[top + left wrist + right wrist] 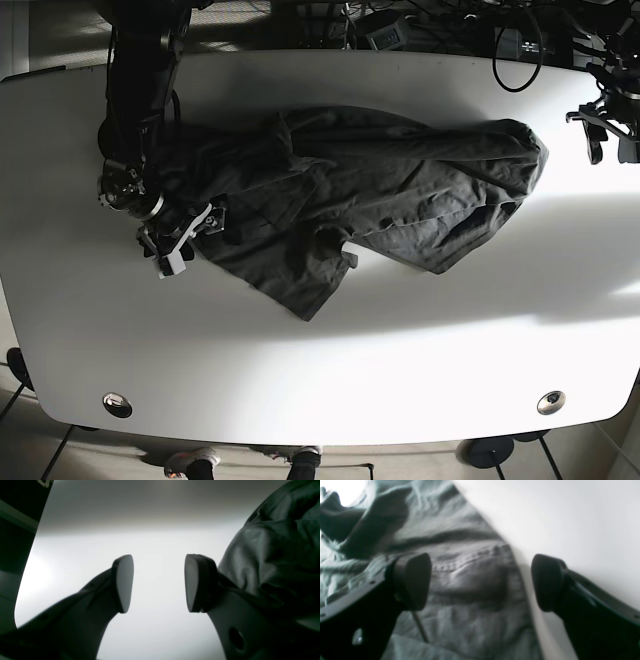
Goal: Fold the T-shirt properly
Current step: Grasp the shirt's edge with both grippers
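Right fingers [420, 580] spread, straddling T-shirt [350, 195] hem at 9 o'clock; left fingers [123, 583] spread beside it. Shirt crumpled on desk [400, 370]; folding not begun.

The T-shirt [360, 190] reads as dark grey woven cloth, matt, soft and heavily creased, and in the right wrist view a stitched hem line shows along its edge. The table [300, 350] is a smooth white top with a slight sheen, catching bright light in patches. Two small round metal fittings [117, 404] near its front edge look shiny. The right pincer [480, 582] shows black pads, matt and rubbery-looking, on smooth dark plastic fingers. The left pincer [158, 582] has the same matt pads on plain, dull plastic arms.
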`<control>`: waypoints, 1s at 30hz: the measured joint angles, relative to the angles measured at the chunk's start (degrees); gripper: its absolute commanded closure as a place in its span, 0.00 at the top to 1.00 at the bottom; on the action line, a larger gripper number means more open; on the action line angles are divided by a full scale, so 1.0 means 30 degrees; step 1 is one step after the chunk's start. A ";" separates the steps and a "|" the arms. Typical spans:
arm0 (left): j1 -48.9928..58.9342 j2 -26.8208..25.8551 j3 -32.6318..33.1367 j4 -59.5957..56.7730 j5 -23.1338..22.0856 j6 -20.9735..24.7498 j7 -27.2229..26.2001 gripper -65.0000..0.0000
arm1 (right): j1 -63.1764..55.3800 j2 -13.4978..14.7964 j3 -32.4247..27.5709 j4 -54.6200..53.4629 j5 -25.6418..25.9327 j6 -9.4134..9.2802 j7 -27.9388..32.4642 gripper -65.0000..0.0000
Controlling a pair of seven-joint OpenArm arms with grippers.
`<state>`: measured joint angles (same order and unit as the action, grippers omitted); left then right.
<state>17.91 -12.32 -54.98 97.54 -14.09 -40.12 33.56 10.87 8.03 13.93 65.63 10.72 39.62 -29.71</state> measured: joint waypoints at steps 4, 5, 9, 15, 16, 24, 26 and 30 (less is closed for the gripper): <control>-0.0211 0.0102 -0.0058 0.0000 -0.0015 0.2965 0.0226 0.48 | -0.0860 -0.0831 -0.0313 0.1049 0.0138 0.0240 0.0000 0.68; -0.0335 0.0058 -0.0087 0.0000 -0.0015 0.3366 0.0233 0.48 | -0.0816 -0.0838 -0.0306 0.1020 0.0138 0.0233 -0.0124 0.64; -0.0459 0.1056 0.0124 -0.0233 -0.0182 0.3271 0.0605 0.65 | -0.0780 -0.0801 -0.0284 0.0962 0.0000 0.0109 -0.0233 0.22; -0.0474 0.2215 0.0474 -0.0284 -0.0765 0.3002 0.2550 0.77 | -0.0707 -0.0823 -0.0291 0.0940 -0.0015 0.0102 -0.0619 0.03; -0.0466 0.2302 0.0474 -0.0393 -0.2033 0.2266 0.3147 0.77 | -0.0707 -0.0823 -0.0291 0.0940 -0.0007 0.0102 -0.0605 0.03; -0.1960 0.2215 0.0962 -0.3606 -0.2871 0.2004 0.3876 0.77 | -0.0714 -0.0823 -0.0306 0.0940 -0.0007 0.0102 -0.0612 0.03; -0.2266 0.2186 0.1246 -0.3774 -0.2892 0.1945 0.3883 0.77 | -0.0714 -0.0823 -0.0306 0.0940 0.0000 0.0109 -0.0605 0.03; -0.2412 0.2076 0.2368 -0.3789 -0.2885 0.1945 0.3745 0.77 | -0.0714 -0.0823 -0.0306 0.0947 -0.0007 0.0102 -0.0612 0.03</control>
<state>10.68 -6.09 -47.88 86.17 -22.74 -34.28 44.80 8.73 5.56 13.02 68.47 10.70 39.92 -31.55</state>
